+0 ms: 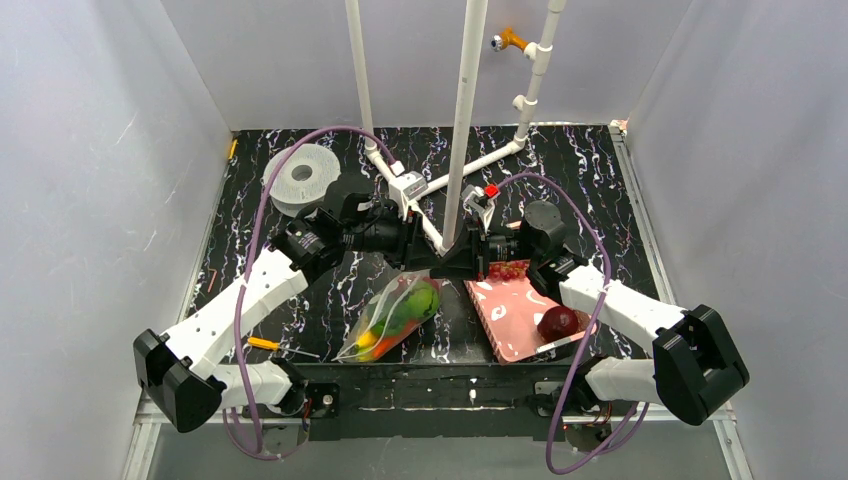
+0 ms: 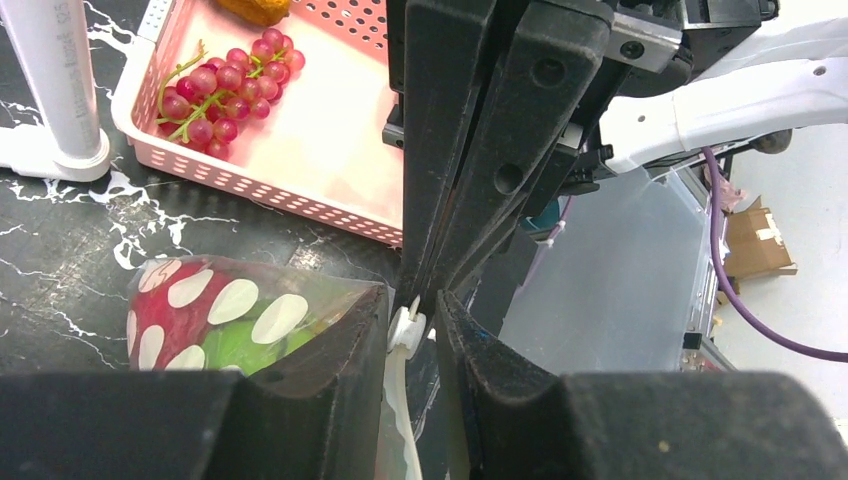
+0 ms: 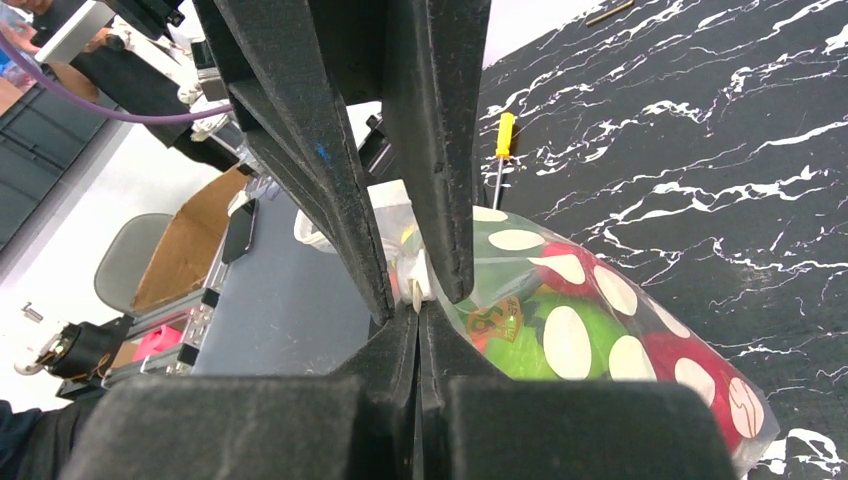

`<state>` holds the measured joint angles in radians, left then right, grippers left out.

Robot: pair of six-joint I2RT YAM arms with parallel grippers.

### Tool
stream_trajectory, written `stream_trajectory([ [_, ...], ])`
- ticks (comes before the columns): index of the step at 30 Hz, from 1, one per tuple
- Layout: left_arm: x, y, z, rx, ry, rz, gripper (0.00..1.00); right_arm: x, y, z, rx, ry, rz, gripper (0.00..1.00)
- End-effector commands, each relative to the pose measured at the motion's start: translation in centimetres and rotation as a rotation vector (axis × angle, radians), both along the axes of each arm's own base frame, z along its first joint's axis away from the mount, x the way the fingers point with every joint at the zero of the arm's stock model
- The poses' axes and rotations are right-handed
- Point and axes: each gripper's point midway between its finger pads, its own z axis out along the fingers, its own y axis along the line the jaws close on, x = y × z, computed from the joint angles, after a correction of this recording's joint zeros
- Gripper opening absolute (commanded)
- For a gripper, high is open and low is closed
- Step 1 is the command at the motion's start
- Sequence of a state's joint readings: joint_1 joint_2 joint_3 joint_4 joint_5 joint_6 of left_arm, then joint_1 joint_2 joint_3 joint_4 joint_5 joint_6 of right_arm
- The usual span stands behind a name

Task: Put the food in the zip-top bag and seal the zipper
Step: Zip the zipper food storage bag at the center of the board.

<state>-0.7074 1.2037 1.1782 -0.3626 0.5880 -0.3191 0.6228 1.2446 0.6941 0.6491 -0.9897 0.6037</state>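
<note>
Black fingers of the right gripper (image 3: 418, 318) fill the bottom of its wrist view, pressed flat together and pinching the mouth edge of the clear zip-top bag printed with white oval dots (image 3: 600, 330). The left gripper (image 2: 412, 322) meets it tip to tip. Its jaws stand slightly spread, straddling the narrow whitish zipper strip (image 2: 404, 345), and a dark gap shows on one side of the strip.

Inside the bag sits the toy food: bright green pieces (image 3: 520, 350) and a red piece (image 3: 690, 365). From above, a yellow piece (image 1: 366, 338) and an orange piece (image 1: 384, 347) show at the near end. A small round orange-brown emblem (image 3: 495, 320) is printed on the plastic; its lettering is too small to read.

The bag hangs above the black, white-veined table (image 1: 600, 190), slanting from the grippers toward the near edge, just left of the pink perforated plastic basket (image 2: 280, 195). The basket holds a bunch of pink-red toy grapes (image 2: 225, 85) and a dark red round fruit (image 1: 558, 322).

A yellow-handled screwdriver (image 1: 264, 343) lies left of the bag, apart from it. A grey-white filament spool (image 1: 302, 178) stands at the far left, and a white pipe frame (image 1: 465, 120) rises behind the grippers.
</note>
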Motion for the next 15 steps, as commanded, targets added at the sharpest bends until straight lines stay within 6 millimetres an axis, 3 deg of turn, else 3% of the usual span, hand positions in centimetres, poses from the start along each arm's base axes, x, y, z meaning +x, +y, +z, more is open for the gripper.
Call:
stream_trajectory([
  [1, -1.05, -0.49, 0.78, -0.052, 0.017, -0.057, 0.22, 0.49, 0.38, 2.55, 0.050, -0.064, -0.015, 0.01],
  [6, -1.69, -0.02, 0.61, -0.058, 0.020, -0.058, 0.25, 0.53, 0.34, 2.39, 0.048, -0.063, -0.022, 0.01],
  [10, -1.99, 0.23, 0.43, -0.057, 0.021, -0.058, 0.34, 0.52, 0.36, 2.43, 0.048, -0.062, -0.019, 0.01],
  [15, -1.82, 0.29, 0.43, -0.054, 0.016, -0.047, 0.19, 0.45, 0.29, 2.43, 0.049, -0.063, -0.022, 0.01],
])
